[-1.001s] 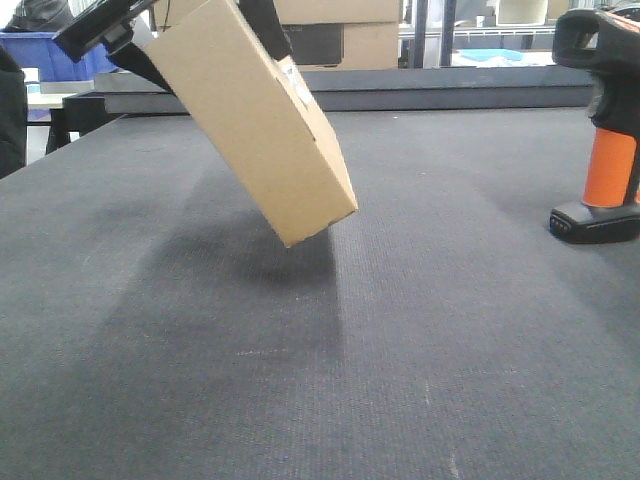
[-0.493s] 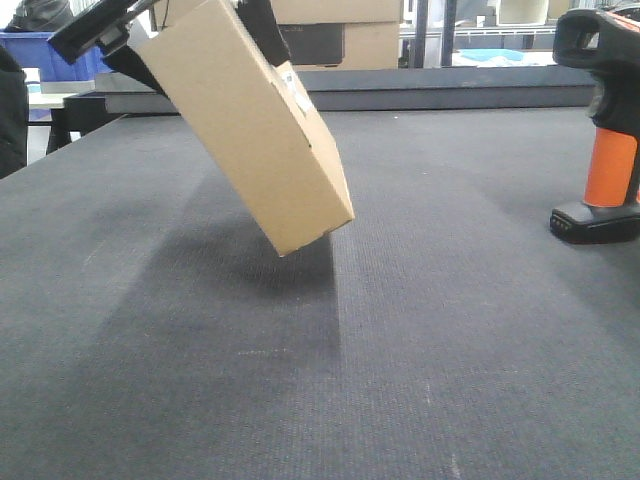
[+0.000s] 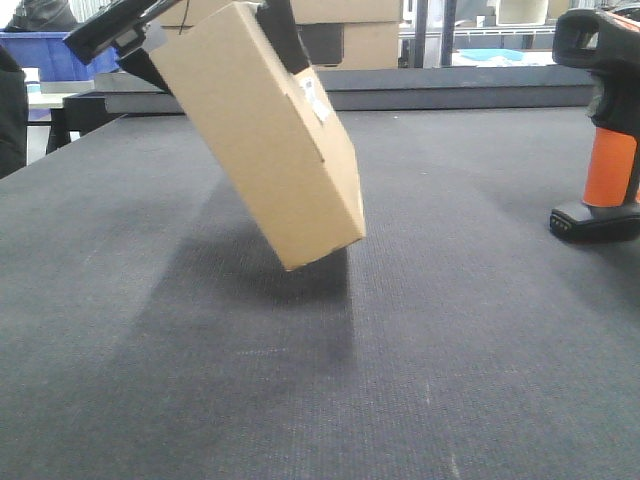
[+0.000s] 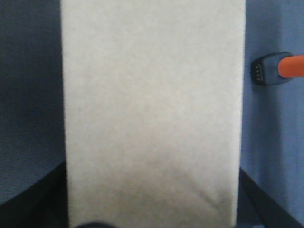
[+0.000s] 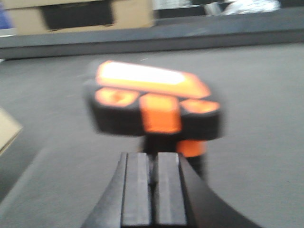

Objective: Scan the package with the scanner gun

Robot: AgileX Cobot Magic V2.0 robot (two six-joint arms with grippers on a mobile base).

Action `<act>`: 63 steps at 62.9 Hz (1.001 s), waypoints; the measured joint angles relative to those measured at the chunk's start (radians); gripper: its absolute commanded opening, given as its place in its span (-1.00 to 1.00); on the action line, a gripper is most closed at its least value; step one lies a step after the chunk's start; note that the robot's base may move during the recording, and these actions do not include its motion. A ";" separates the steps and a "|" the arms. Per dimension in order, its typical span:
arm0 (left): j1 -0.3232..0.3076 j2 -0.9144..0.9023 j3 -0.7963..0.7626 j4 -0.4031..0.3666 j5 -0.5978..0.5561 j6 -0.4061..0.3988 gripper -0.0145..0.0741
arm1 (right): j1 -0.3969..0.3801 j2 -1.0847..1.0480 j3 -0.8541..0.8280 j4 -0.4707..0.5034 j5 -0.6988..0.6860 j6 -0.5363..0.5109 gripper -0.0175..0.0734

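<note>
Two shifts, front view: the package (image 3: 270, 130), clamped by the left pincer (image 3: 195, 35) at upper left, has dipped and shows us more label (image 3: 316, 100); it is being presented, we judge. Left wrist: the package fills the middle of the frame. Right wrist: the right pincer (image 5: 152, 185) is closed and empty, behind the centre-frame scanner gun (image 5: 154, 107).

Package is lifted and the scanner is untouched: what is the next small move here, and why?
Probably open the right gripper. Its jaws are pressed together just short of the scanner gun, which stands upright and ungripped on the table. The left gripper holds the package tilted clear of the surface, so grasping the scanner's handle looks like the missing step.
</note>
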 measured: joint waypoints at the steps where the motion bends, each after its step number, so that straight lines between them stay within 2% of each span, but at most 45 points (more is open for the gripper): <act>1: 0.000 0.000 0.000 0.000 0.000 0.000 -0.92 | 0.000 0.011 0.000 -0.005 -0.012 0.004 -0.97; 11: 0.000 0.000 0.000 0.008 0.000 0.000 -0.92 | -0.008 0.118 0.000 -0.032 -0.113 0.023 -0.97; 24: 0.000 0.000 0.000 0.009 0.000 0.000 -0.92 | -0.068 0.197 -0.001 -0.040 -0.231 0.028 -0.97; 58: 0.000 0.000 0.000 0.019 0.000 0.000 -0.92 | -0.077 0.241 -0.002 -0.047 -0.266 0.031 -0.97; 63: 0.000 0.000 0.000 0.026 0.000 0.000 -0.92 | -0.077 0.241 -0.002 -0.047 -0.266 0.033 -0.79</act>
